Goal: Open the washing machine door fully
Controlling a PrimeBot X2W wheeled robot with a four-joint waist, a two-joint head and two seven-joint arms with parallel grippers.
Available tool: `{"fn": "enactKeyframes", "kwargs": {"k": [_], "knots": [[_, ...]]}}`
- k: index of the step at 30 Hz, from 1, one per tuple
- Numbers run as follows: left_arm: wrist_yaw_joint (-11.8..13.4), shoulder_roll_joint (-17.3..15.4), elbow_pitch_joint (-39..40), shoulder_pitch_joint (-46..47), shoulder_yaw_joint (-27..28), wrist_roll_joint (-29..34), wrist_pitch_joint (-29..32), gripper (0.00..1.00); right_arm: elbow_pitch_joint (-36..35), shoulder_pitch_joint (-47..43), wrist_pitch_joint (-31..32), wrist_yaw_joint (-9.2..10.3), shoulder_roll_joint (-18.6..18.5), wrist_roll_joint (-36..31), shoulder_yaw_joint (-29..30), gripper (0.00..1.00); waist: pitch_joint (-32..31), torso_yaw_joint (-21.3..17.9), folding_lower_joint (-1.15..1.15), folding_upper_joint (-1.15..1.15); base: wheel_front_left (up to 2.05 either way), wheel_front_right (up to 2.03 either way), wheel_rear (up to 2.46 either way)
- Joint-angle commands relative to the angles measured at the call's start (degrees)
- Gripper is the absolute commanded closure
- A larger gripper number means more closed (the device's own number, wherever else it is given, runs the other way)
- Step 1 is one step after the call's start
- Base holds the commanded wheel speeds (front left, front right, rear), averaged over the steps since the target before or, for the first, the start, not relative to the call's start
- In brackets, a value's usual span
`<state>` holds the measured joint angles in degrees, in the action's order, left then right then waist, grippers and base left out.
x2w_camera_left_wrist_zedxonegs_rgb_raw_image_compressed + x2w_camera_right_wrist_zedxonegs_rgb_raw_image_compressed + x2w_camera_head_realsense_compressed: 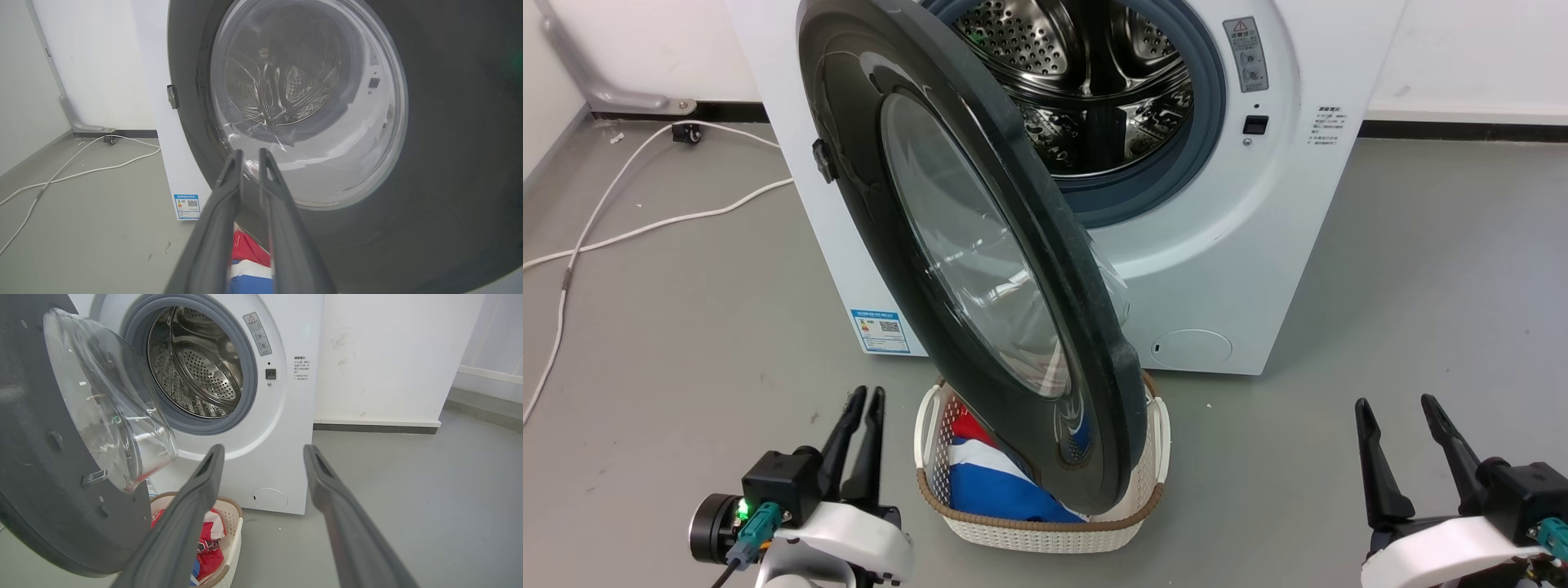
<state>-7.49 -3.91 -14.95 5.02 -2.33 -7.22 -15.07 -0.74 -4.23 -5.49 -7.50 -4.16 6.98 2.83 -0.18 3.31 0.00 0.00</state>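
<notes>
The washing machine door (pixel 980 269), round and glossy black with a clear glass bowl (pixel 110 404), stands about half open, swung out on its left hinge over a basket. Behind it the steel drum (pixel 1086 82) is exposed in the white machine (pixel 1217 269). My left gripper (pixel 867 398) hangs low at the left, slightly open and still closing, with nothing held, its fingers pointing at the door's outer face (pixel 449 122) and apart from it. At the lower right my right gripper (pixel 1396 404) is open and empty, facing the machine front to the right of the door's inner side (pixel 49 465).
A white wicker basket (pixel 1045 531) with red, white and blue cloth sits on the floor under the door's lower edge. White cables (pixel 645 224) trail over the grey floor at the left. Bare floor lies on both sides of the machine.
</notes>
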Motion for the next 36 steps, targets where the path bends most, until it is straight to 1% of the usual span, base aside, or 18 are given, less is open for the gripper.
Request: {"fn": "enactKeyframes", "kwargs": {"k": [1, 7, 12, 17, 21, 24, 25, 28, 32, 36], "knots": [[0.0, -0.1, 0.0, 0.7, 0.2, -0.1, -0.1, 1.00, -0.3, -0.9, 0.1, 0.01, 0.3, -0.5, 0.0, 0.00, 0.0, 0.0, 0.00, 0.00, 0.00, 0.00, 0.00], [0.0, 0.3, 1.5, 1.8, 1.3, -1.1, -0.1, 1.00, -0.8, -0.8, 0.4, 0.01, 0.5, -0.7, 0.0, 0.00, 0.0, 0.0, 0.00, 0.00, 0.00, 0.00, 0.00], [0.7, 0.7, 6.0, 5.2, 1.8, -1.9, -0.1, 1.00, -1.2, -0.6, 0.7, 0.01, 0.7, -1.0, 0.2, 0.00, 0.4, 0.2, 0.00, 0.00, 0.00, 0.00, 0.00], [2.1, 0.9, 12.4, 10.2, 1.0, -1.7, -0.1, 1.00, -1.6, -0.1, 1.0, 0.01, 0.9, -1.0, 0.1, 0.00, 1.1, 0.2, 0.00, 0.00, 0.00, 0.00, 0.00], [4.0, 1.0, 18.1, 14.4, -1.0, -2.6, -0.1, 1.00, -2.0, 0.5, 0.8, 0.01, 1.0, -1.0, -0.1, 0.00, 1.4, -0.1, 0.00, 0.00, 0.00, 0.00, 0.00], [5.7, 1.0, 22.2, 17.0, -3.9, -3.5, -0.1, 1.00, -2.2, 0.6, 0.6, 0.01, 1.1, -1.0, 0.0, 0.00, 1.5, -0.4, 0.00, 0.00, 0.00, 0.00, 0.00], [7.0, 1.0, 25.8, 18.5, -8.4, -4.7, -0.1, 1.00, -2.3, 0.3, 0.6, 0.01, 1.2, -1.0, 0.4, 0.00, 1.7, -0.6, 0.00, 0.00, 0.00, 0.00, 0.00], [8.1, 1.0, 29.0, 20.1, -13.8, -6.7, -0.1, 1.00, -2.2, -0.1, 0.5, 0.01, 1.2, -1.0, 0.8, 0.00, 1.8, -0.5, 0.00, 0.00, 0.00, 0.00, 0.00], [9.4, 1.0, 30.7, 21.1, -21.1, -8.5, -0.1, 1.00, -1.8, -0.2, 0.4, 0.01, 1.3, -0.7, 1.1, 0.00, 1.6, -0.6, 0.00, 0.00, 0.00, 0.00, 0.00], [9.4, 1.0, 30.4, 21.1, -28.3, -10.6, 1.1, 1.00, -1.6, -0.4, 0.5, 0.01, 1.3, -0.5, 1.2, 0.00, 1.6, -0.6, 0.00, 0.00, 0.00, 0.00, 0.00]]}}
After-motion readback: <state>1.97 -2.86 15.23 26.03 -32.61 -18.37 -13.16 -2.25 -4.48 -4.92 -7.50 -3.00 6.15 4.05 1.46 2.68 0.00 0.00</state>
